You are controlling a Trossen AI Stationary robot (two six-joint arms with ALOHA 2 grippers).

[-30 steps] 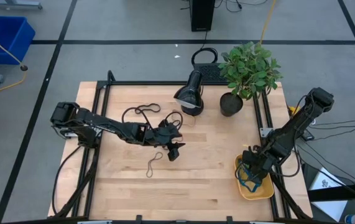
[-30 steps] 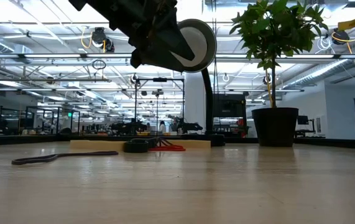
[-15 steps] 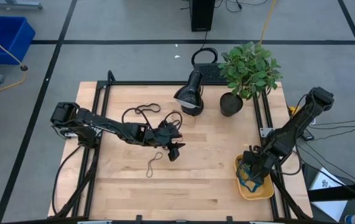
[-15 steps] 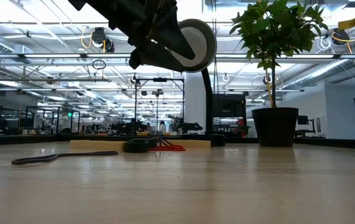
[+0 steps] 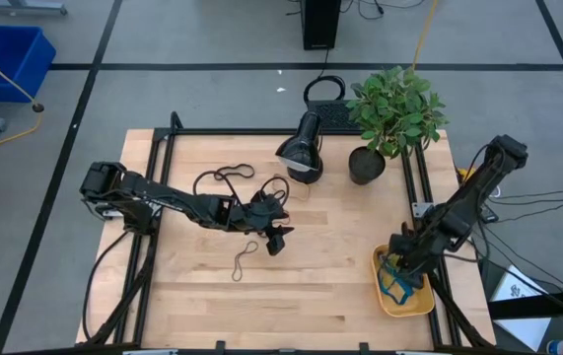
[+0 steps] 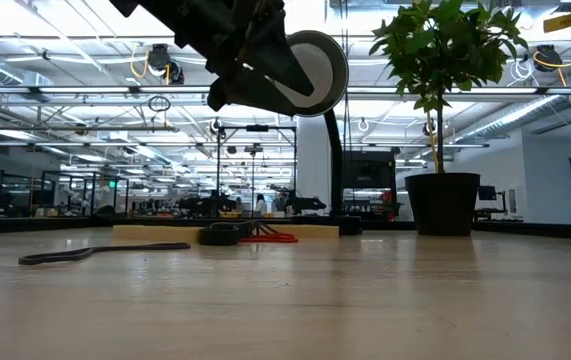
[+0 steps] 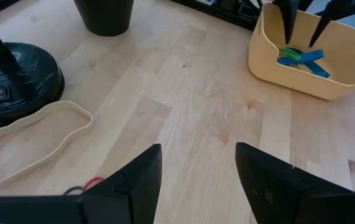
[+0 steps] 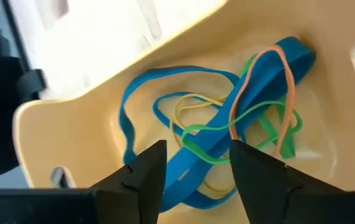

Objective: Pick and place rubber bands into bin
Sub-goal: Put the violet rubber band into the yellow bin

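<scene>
Several thin rubber bands in blue, green, yellow and orange [image 8: 227,143] are lying tangled inside the small shallow yellow-orange plastic bin [image 5: 406,299] at the right edge of the light wooden table [image 5: 330,256], while the right gripper [image 5: 400,260] is hovering just above them with its fingers spread and holding nothing. Farther left, the left gripper [image 5: 279,237] is hanging spread and empty over the table's middle, near a tan rubber band [image 7: 37,140] beside the black round lamp base [image 7: 15,78].
</scene>
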